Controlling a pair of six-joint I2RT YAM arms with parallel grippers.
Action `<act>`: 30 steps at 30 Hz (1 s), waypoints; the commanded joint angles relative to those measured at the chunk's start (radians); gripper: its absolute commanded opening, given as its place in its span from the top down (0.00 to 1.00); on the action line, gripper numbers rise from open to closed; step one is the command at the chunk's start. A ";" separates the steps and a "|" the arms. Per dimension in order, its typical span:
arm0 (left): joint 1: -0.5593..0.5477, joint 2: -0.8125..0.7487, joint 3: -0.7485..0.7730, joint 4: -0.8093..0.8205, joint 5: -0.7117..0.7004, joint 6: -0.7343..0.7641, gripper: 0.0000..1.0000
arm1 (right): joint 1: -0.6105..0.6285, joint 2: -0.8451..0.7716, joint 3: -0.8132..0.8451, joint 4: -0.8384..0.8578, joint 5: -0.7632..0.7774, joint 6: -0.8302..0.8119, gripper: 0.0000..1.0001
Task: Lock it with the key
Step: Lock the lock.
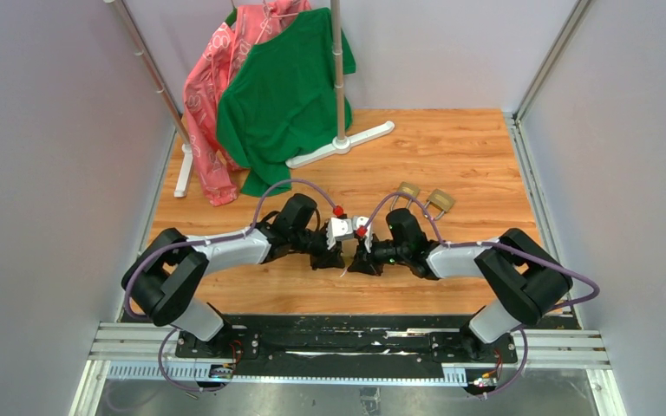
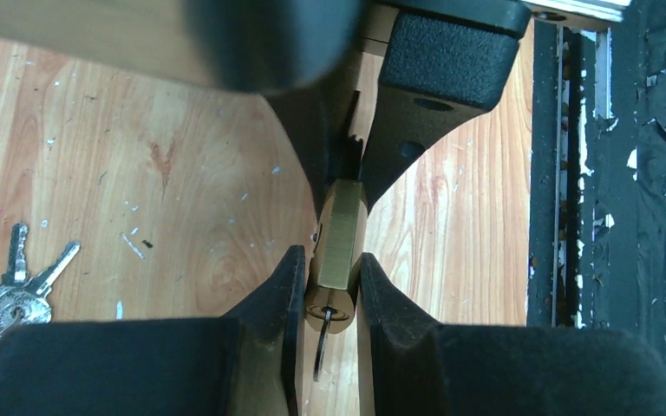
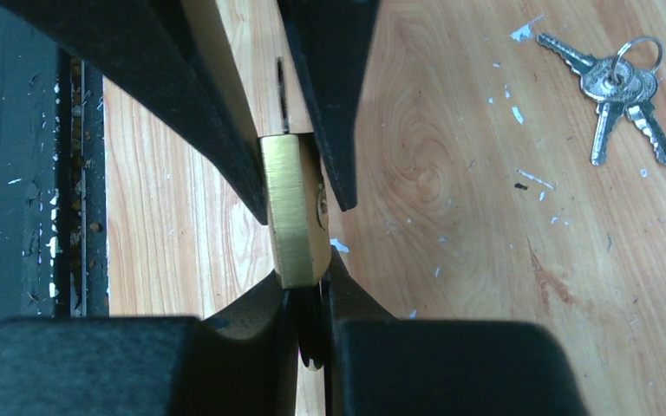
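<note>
While the silvery key cluster [image 2: 17, 290] lies flat on the scuffed wooden table [image 2: 182, 173] with open room around it, the left gripper [image 2: 334, 260] pinches a smooth brass padlock [image 2: 340, 221]. The right gripper [image 3: 308, 290] clamps its opposite end, near the black rail [image 2: 607, 217].

This is a robot lab, set up as a small test booth. Plain grey walls [image 1: 43, 130] stand on three sides of a wooden bench [image 1: 451, 147]. A left arm [image 1: 225, 251] and a right arm [image 1: 468, 257] are bolted to a black plate [image 1: 347, 334] on metal rails [image 1: 564, 354]. Purple cables [image 1: 264, 198] run along them. At the back, a green shirt [image 1: 286, 95] and a pink cloth [image 1: 212, 113] hang on a white rack [image 1: 360, 137].
</note>
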 commanded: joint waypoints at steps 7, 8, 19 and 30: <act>-0.003 0.068 -0.127 0.253 -0.033 -0.044 1.00 | 0.003 -0.005 0.093 -0.073 0.051 0.044 0.78; 0.000 0.074 -0.133 0.270 -0.008 -0.049 1.00 | 0.003 -0.002 0.088 -0.066 0.042 0.058 0.77; 0.043 0.073 -0.140 0.433 0.135 -0.165 1.00 | -0.059 -0.171 0.101 -0.245 0.012 0.068 0.51; 0.095 -0.017 -0.149 0.855 0.151 -0.637 1.00 | -0.272 -0.599 0.205 -0.632 -0.069 0.210 0.33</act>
